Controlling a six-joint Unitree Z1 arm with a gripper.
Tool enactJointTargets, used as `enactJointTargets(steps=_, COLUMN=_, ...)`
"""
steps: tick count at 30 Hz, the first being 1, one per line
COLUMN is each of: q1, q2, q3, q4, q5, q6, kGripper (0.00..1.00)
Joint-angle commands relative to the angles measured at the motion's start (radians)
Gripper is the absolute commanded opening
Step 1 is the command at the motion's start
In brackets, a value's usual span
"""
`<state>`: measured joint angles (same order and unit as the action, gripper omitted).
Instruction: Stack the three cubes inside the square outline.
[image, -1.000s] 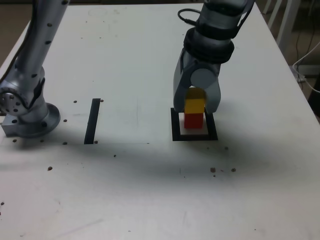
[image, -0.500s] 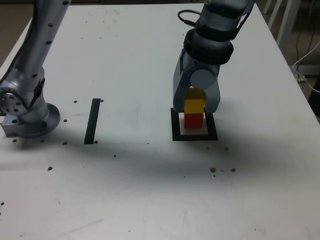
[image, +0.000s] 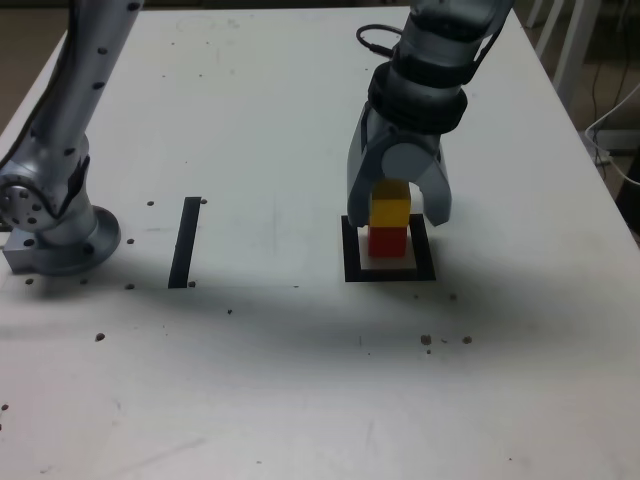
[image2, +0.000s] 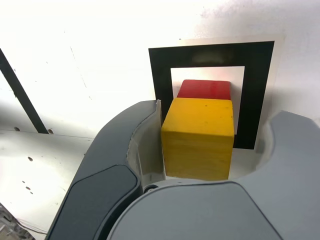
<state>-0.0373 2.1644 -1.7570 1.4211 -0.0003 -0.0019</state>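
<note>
Exterior view is showing the claw (image: 398, 208) standing over the square outline (image: 389, 274), its jaws spread apart on either side of the yellow cube (image: 390, 212). That cube is sitting on the red cube (image: 387, 241), which is resting inside the outline. In the wrist view one jaw is lying close against the yellow cube (image2: 198, 137) while the other is standing clear, so the claw is no longer clamping it. The judgement is that the second cube is being released and two tiers are done. No green cube is showing in either view. The next move is calling for a straight lift clear of the stack without nudging it, then locating the third cube.

The white surface (image: 280, 380) is carrying a straight black tape strip (image: 185, 242), scattered dark specks and the arm's base (image: 55, 235). Room beyond is mostly hidden; white furniture legs (image: 570, 40) and a cable (image: 615, 120) are showing at the exterior view's right.
</note>
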Motion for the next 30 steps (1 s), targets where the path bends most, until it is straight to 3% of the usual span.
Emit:
enactJointTargets(steps=1, q1=0.011, q2=-0.024, q3=0.009, q4=-0.002, q5=0.010, q6=-0.001, kGripper=0.91)
enactJointTargets(steps=6, q1=0.054, q2=-0.069, q3=0.039, q4=0.005, q5=0.039, q6=-0.018, kGripper=0.98)
enactJointTargets(steps=13, q1=0.181, q2=-0.104, q3=0.048, q4=0.011, q5=0.072, q6=-0.018, kGripper=0.99)
enactJointTargets(steps=22, q1=0.387, q2=-0.074, q3=-0.029, q4=0.004, q5=0.086, q6=0.165, kGripper=0.99)
enactJointTargets(steps=30, q1=0.470, q2=-0.011, q3=-0.096, q4=0.007, q5=0.085, q6=0.222, kGripper=0.99)
